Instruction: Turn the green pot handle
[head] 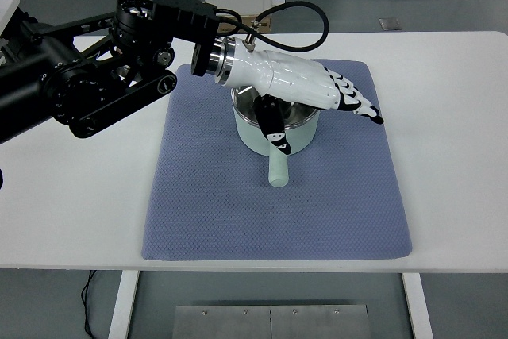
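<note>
The left hand point(305, 97) hovers over the green pot point(274, 134), fingers released, holding nothing. It should lower beside the handle point(278, 171) and push sideways.

Pot point(258, 137): pale green matt enamel-like outside, polished metal rim and inside (mostly covered). Handle point(278, 170): smooth matt green. Mat point(206, 196): blue-grey cloth, fine dimpled weave, matt. Surface point(452, 117): smooth white, faint sheen. Left hand point(305, 89): glossy white plastic shell, black fingertips; arm point(95, 85) matt black.
</note>
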